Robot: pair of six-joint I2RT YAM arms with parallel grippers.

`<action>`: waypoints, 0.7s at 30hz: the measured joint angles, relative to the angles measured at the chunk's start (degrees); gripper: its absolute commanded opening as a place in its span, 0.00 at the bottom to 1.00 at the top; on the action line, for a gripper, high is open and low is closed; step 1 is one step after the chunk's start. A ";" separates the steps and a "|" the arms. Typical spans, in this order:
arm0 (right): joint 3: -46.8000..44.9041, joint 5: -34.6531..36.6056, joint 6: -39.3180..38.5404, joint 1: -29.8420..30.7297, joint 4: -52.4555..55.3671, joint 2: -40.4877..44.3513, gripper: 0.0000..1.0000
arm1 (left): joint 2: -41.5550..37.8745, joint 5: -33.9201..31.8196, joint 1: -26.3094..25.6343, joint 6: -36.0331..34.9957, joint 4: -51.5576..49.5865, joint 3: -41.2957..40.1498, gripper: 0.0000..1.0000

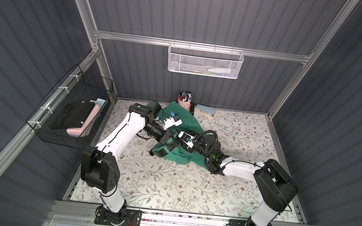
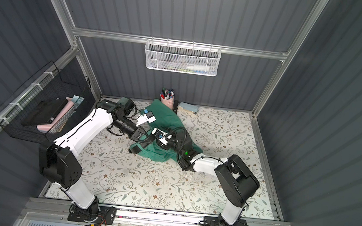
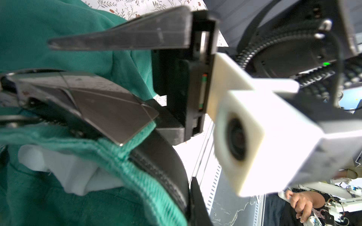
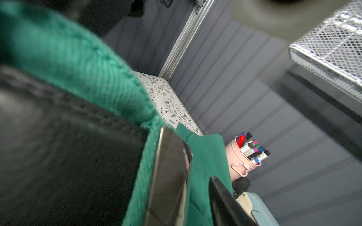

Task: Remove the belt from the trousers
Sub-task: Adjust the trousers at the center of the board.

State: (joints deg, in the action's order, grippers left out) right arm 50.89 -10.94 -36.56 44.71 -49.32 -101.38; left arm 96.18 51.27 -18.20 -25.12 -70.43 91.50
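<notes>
The trousers lay bunched on the far middle of the tabletop, the belt looping out at their near-left end. The left pincer was pressed together there. The right pincer stood spread around waistband cloth.

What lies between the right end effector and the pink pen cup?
The trousers: green cloth runs from right end effector to pen cup, seen in the right wrist view.

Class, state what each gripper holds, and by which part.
The left gripper grips the belt at the trousers waistband; the right gripper straddles cloth, fingers apart, holding nothing yet.
</notes>
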 measured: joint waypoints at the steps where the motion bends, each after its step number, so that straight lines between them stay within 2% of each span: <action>1: 0.13 -1.05 1.18 -0.61 -1.14 -1.11 0.49 | -0.02 0.37 0.00 -0.39 0.00 -0.09 0.00; 3: 0.83 -3.34 3.45 -2.03 -2.91 -3.30 0.52 | -0.31 1.07 -0.02 -1.05 0.22 -0.68 0.00; 6: 3.45 -6.82 5.95 -3.43 -3.89 -5.70 0.50 | -1.11 1.36 0.04 -1.60 0.50 -2.03 0.00; 8: 5.35 -9.07 7.17 -3.54 -4.28 -6.25 0.39 | -1.62 1.38 0.15 -1.92 0.52 -2.36 0.00; 12: 6.56 -13.07 9.70 -3.48 -5.22 -5.90 0.02 | -3.63 1.51 0.37 -1.92 2.21 -2.89 0.02; 16: 6.36 -12.28 11.43 -3.45 -4.76 -4.11 0.00 | -6.64 0.79 0.42 -0.79 6.05 -5.38 0.11; 21: 4.94 -5.25 12.94 -3.21 -2.49 2.08 0.00 | -9.16 -1.03 0.42 1.88 12.59 -8.15 0.17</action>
State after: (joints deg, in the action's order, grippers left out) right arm 55.83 -16.19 -23.62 41.50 -51.81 -99.31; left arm 87.02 50.24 -17.78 -23.24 -57.84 83.35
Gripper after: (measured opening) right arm 0.192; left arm 0.165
